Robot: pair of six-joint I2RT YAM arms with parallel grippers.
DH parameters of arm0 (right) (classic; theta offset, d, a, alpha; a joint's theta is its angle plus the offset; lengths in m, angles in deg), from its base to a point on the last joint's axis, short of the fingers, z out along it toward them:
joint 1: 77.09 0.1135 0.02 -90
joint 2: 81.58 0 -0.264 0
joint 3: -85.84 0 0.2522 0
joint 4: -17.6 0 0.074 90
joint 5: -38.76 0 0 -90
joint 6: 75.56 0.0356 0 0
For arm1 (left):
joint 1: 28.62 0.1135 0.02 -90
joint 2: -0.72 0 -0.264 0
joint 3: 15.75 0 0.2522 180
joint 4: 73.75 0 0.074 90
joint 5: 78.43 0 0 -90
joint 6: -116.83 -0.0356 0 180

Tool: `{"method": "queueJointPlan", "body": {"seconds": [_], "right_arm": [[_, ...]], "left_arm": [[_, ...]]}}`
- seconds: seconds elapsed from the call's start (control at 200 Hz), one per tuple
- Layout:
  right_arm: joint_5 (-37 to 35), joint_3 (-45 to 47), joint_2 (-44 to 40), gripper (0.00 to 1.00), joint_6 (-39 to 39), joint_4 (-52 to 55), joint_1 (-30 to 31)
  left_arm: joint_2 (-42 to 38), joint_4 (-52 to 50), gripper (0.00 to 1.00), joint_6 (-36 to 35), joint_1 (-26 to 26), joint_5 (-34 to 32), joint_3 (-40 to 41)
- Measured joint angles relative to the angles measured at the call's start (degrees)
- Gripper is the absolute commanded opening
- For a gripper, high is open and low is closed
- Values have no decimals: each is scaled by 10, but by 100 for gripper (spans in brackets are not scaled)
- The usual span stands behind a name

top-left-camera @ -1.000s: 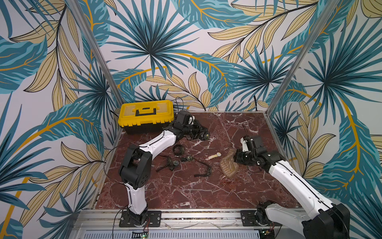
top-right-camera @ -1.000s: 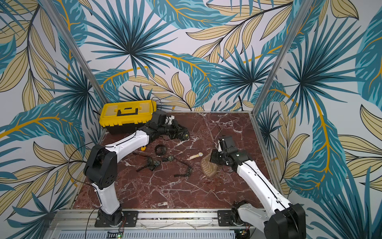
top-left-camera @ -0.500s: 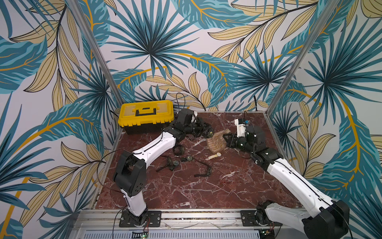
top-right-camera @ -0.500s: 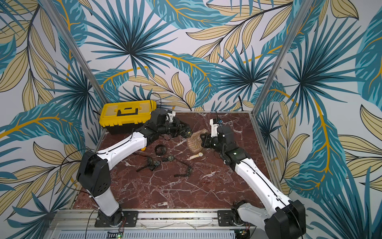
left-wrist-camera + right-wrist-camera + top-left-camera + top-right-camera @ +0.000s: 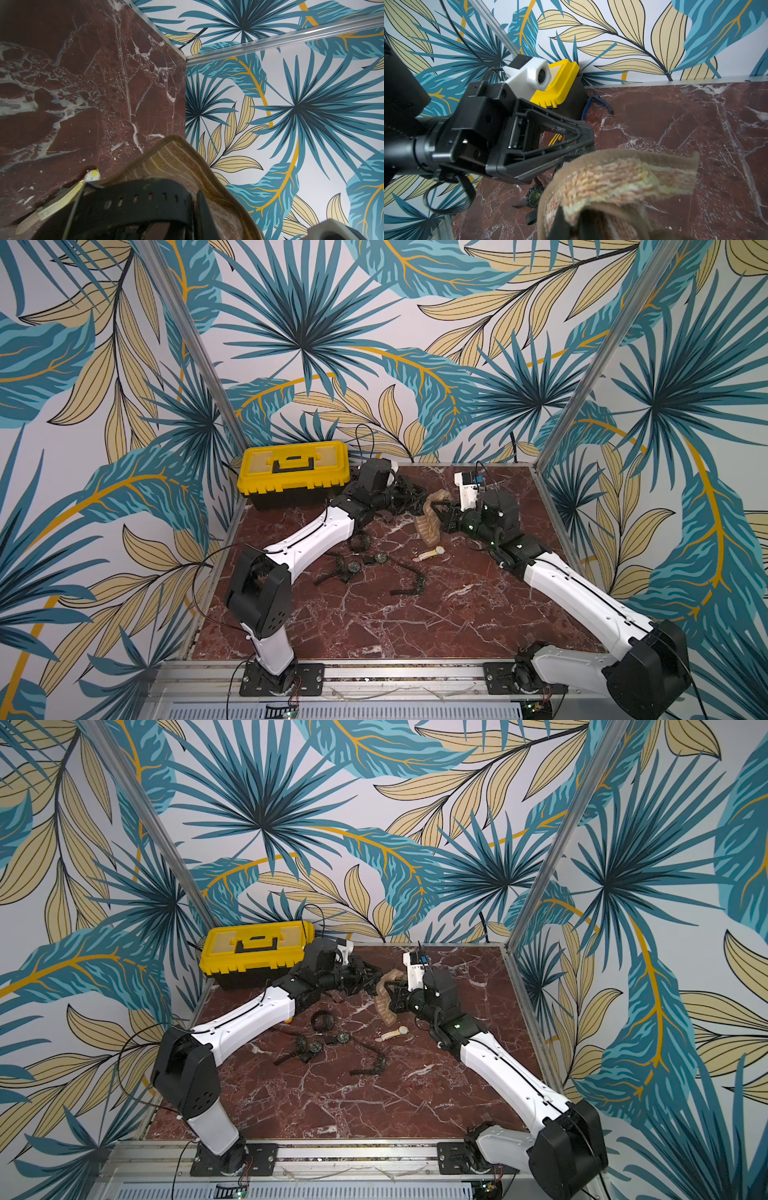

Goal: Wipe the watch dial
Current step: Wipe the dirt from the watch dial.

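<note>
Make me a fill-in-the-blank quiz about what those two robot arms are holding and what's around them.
1. The right hand is shut on a tan ____.
2. The left hand holds a black ____ whose strap has holes.
3. The toolbox has a ____ lid.
4. The pliers beside it have ____ handles.
Missing words: cloth, watch, yellow, blue.

A yellow toolbox (image 5: 293,472) stands shut on the red marble table (image 5: 374,626). Blue-handled pliers (image 5: 593,105) lie just beside its end. Well in front of it lie several dark watches (image 5: 353,568), a cream-strapped watch (image 5: 430,553) and a dark strap (image 5: 420,583), perhaps another watch.
</note>
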State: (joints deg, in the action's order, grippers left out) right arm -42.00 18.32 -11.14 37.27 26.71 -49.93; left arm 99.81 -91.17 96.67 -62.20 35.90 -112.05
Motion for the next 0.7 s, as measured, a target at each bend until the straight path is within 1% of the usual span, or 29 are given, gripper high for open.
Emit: {"method": "queueJointPlan", "body": {"seconds": [0.17,0.335,0.506,0.696], "right_arm": [[-35,21,-1,0,-2,-16,2],[-44,21,2,0,-7,-35,8],[-65,1,32,0,-19,-45,37],[-133,0,50,0,-23,-61,83]], "left_arm": [[-6,-1,0,0,0,-2,0],[-7,0,0,0,0,-1,-4],[-7,-2,0,0,3,-8,-8],[-7,-13,0,-7,8,-15,-10]]}}
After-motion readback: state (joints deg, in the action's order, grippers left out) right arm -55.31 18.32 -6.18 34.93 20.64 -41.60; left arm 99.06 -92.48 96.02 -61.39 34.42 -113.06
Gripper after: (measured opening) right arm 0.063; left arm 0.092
